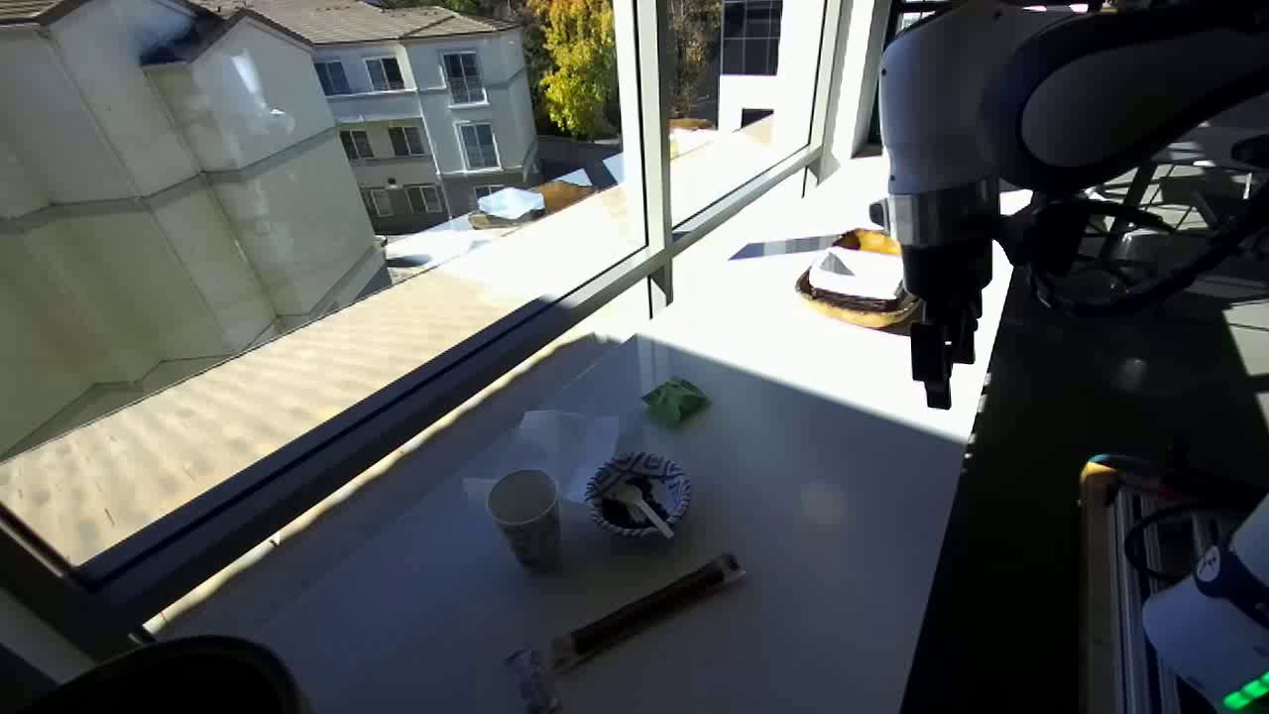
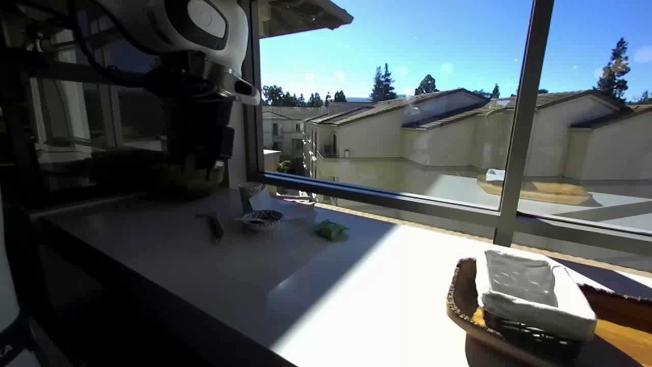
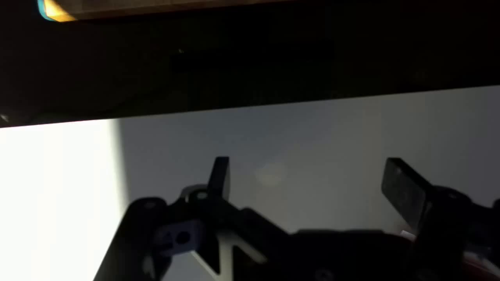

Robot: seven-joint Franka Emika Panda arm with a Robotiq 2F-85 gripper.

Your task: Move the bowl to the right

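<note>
Over the worktop [image 1: 833,585], the gripper [image 3: 307,160] was spread wide with nothing in it, probably to make room for the bowl [image 1: 642,466]. Well apart from it, the bowl sat upright beside the cup [image 1: 527,524]. A spoon [image 1: 650,513] leaned in the bowl, maybe for eating.

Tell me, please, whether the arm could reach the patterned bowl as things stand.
Probably yes: the gripper is open and the bowl uncovered, though the cup stands close and a utensil juts out.
</note>
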